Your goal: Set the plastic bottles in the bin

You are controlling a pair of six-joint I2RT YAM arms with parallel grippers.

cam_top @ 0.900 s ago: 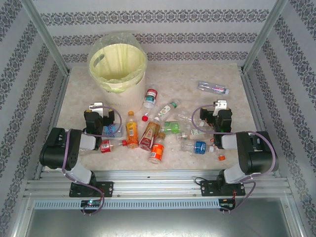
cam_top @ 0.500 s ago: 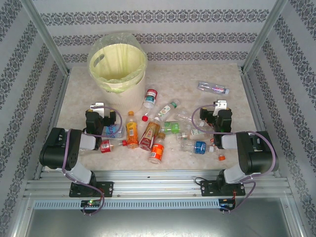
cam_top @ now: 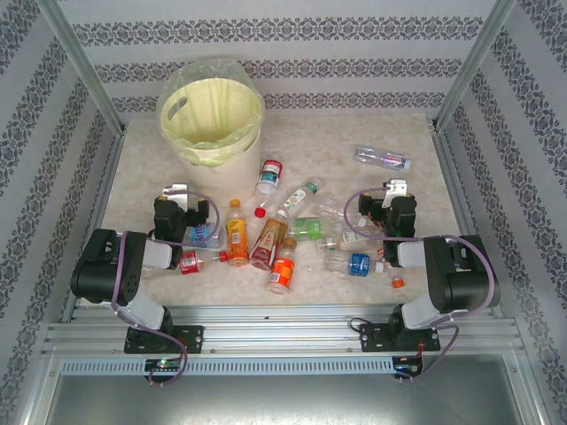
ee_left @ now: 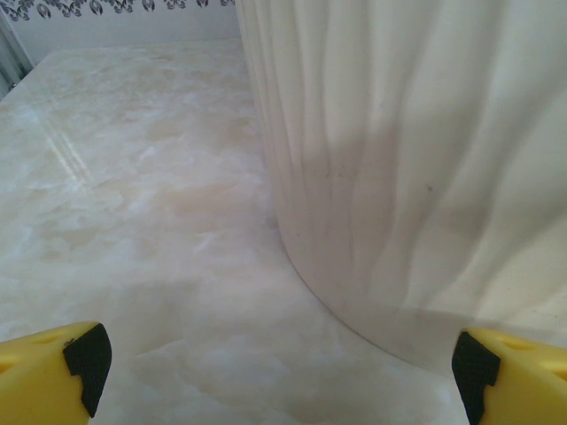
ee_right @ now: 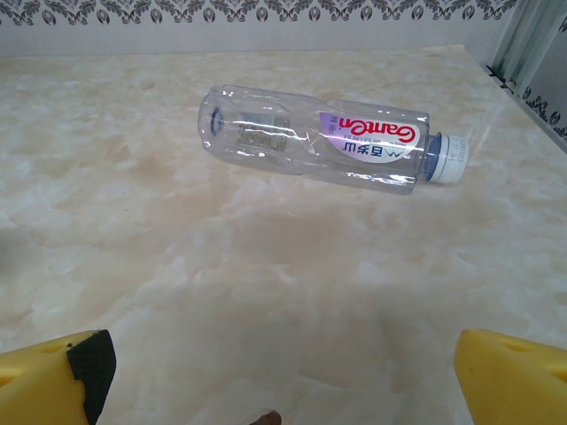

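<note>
The bin stands at the back left, cream-white with a pale yellow-green liner. Several plastic bottles lie in the table's middle, among them an orange-filled one, a red-labelled one and a blue-labelled one. One clear bottle lies alone at the back right. My left gripper is open, pointing at the bin's wall close ahead, with nothing between its fingers. My right gripper is open and empty, facing that lone clear bottle, which lies sideways with its cap to the right.
Metal frame posts and patterned walls enclose the table. A blue-labelled bottle and a small red one lie beside the left arm. Bare marble tabletop stretches between the right gripper and the clear bottle.
</note>
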